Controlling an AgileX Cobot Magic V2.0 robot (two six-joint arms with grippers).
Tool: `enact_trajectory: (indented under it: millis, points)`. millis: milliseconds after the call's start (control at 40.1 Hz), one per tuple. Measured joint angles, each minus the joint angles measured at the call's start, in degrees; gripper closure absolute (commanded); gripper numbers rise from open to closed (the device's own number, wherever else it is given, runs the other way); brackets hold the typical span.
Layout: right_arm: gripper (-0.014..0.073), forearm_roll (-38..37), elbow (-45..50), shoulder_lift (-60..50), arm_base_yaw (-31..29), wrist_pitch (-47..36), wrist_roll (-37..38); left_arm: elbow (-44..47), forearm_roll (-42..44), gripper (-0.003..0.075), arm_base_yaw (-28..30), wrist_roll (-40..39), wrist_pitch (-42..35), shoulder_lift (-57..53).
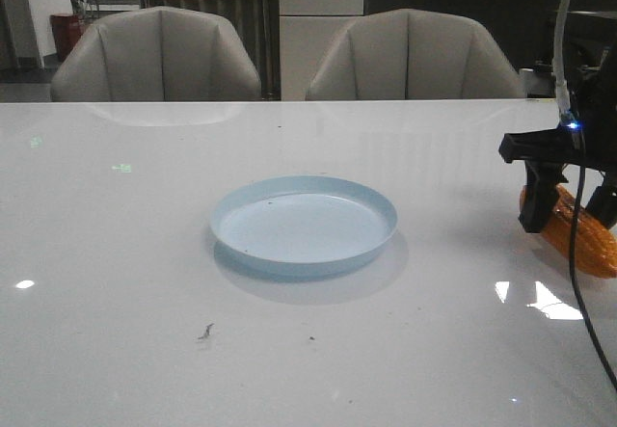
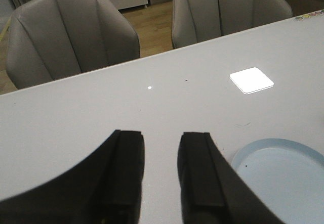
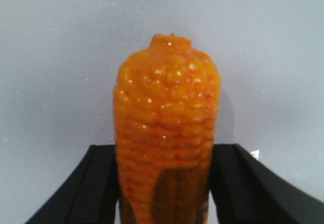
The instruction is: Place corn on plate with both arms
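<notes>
This looks like an office or meeting room. A big shiny white table (image 1: pixel 289 350) fills the room, and two soft grey chairs (image 1: pixel 159 56) are pushed up to its far side. Behind them there is a long dark counter (image 1: pixel 453 3), a white cabinet (image 1: pixel 321 22) and a red bin (image 1: pixel 66 34) near the wall.

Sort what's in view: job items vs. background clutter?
Job:
- corn, between the right gripper fingers
- plate, mid-table, nothing on it
- left gripper, open, nothing between its fingers, high above the table

Just around:
- two grey chairs behind the table
- small dark specks on the table in front of the plate
</notes>
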Motion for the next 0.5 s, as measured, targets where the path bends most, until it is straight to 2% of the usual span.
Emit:
enact_trajectory:
  millis: [75,200,349,499]
  points:
    - [0.0277,0.00,-0.38,0.12,0.00,-0.09,-0.37,0.00,0.08,0.0461,0.00,0.00,0.00,-0.27]
    - [0.0274,0.00,-2.71,1.01,0.00,0.40,-0.90,0.00,0.08,0.0461,0.00,0.00,0.00,-0.50]
    - [0.0274,-0.13,-9.61,1.64,1.47,2.59,-1.06,0.00,0.08,0.0461,0.00,0.00,0.00,-0.50]
    - [0.0274,-0.23,-17.79,1.64,5.90,3.69,-2.70,0.00,0.08,0.0461,0.00,0.00,0.00,-0.50]
